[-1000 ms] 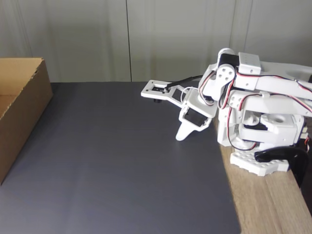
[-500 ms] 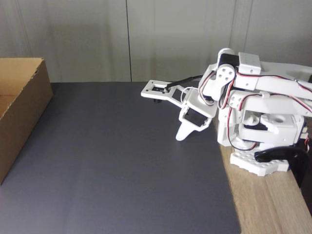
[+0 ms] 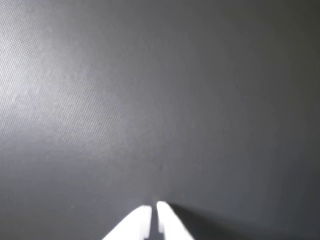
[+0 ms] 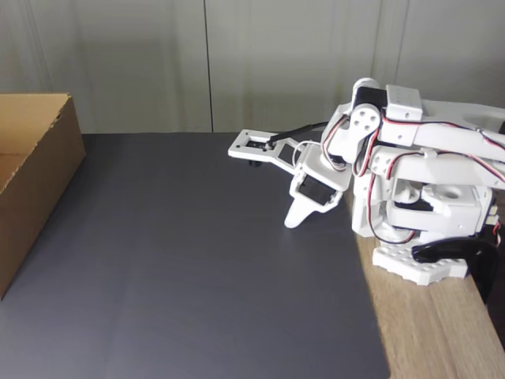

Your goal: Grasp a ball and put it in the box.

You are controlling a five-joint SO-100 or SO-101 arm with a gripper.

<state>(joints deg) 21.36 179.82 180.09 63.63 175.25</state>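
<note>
The brown cardboard box [image 4: 35, 181] stands at the left edge of the fixed view, its top open. The ball is out of view. My white gripper [image 4: 293, 220] hangs folded close to the arm's base at the right, its tip pointing almost level just above the dark mat. In the wrist view the two white fingertips [image 3: 141, 220] lie almost together at the bottom edge, so the gripper [image 3: 154, 212] is shut with nothing between them.
A dark grey mat [image 4: 189, 268] covers most of the table. A strip of light wood tabletop [image 4: 430, 332] runs along the right, where the arm's white base [image 4: 418, 237] is fixed. Grey wall panels stand behind.
</note>
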